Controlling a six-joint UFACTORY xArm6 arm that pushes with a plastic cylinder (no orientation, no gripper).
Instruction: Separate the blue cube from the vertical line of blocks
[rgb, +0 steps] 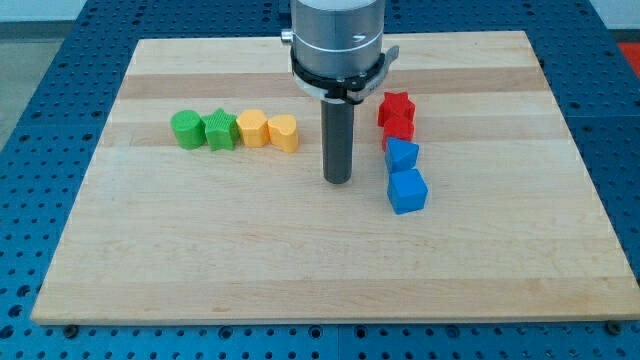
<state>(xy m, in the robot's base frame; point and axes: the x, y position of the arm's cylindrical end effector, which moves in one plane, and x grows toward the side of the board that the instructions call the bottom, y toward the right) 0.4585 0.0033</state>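
Note:
A blue cube (407, 191) sits at the bottom end of a vertical line of blocks right of centre. Above it, touching, is a second blue block (401, 155) of unclear shape, then a red block (398, 128) and a red star (396, 105) at the top. My tip (338, 180) rests on the board to the left of this line, about level with the second blue block and the top of the blue cube, with a clear gap between rod and blocks.
A horizontal row of blocks lies to the left: a green round block (186, 130), a green star (220, 130), a yellow block (252, 128) and an orange-yellow block (284, 132). The wooden board (300, 260) lies on a blue perforated table.

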